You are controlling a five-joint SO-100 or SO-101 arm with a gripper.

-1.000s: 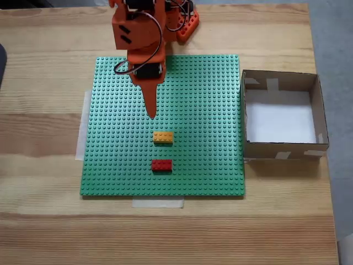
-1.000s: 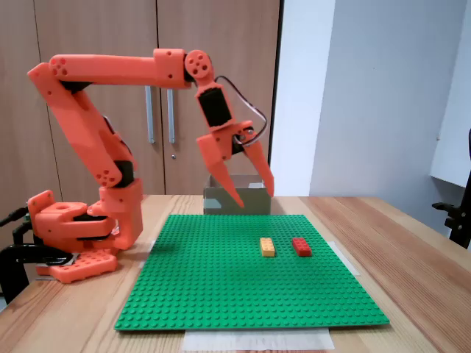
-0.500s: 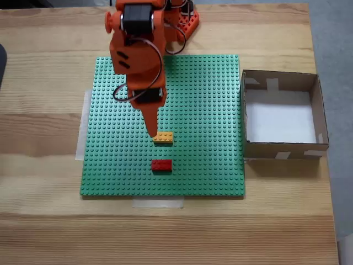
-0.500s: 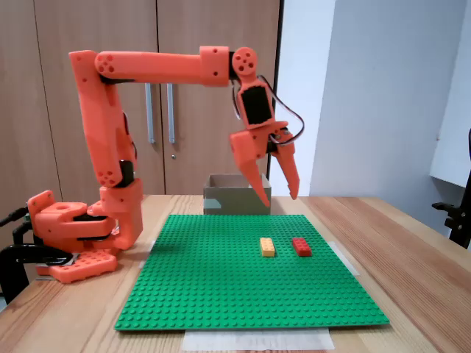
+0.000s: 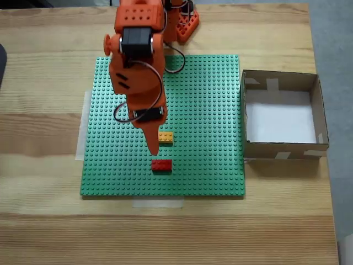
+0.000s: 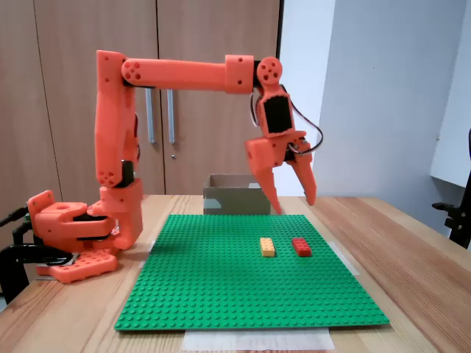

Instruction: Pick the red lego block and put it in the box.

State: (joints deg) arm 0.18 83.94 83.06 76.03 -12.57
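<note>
The claw [image 6: 292, 202] hangs with jaws spread and empty above the red lego block [image 5: 161, 164], which sits on the green baseplate [image 5: 209, 110] at 6 o'clock of the yellow brick [image 5: 165, 137]; light, rigid and likely stud-locked, it is best pinched across its long smooth sides.

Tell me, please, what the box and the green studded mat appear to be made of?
The shallow brown box looks like matte cardboard: raw brown walls, pale tape patches, white floor. The green studded baseplate looks like moulded plastic, with regular rows of studs and slight sheen.
</note>
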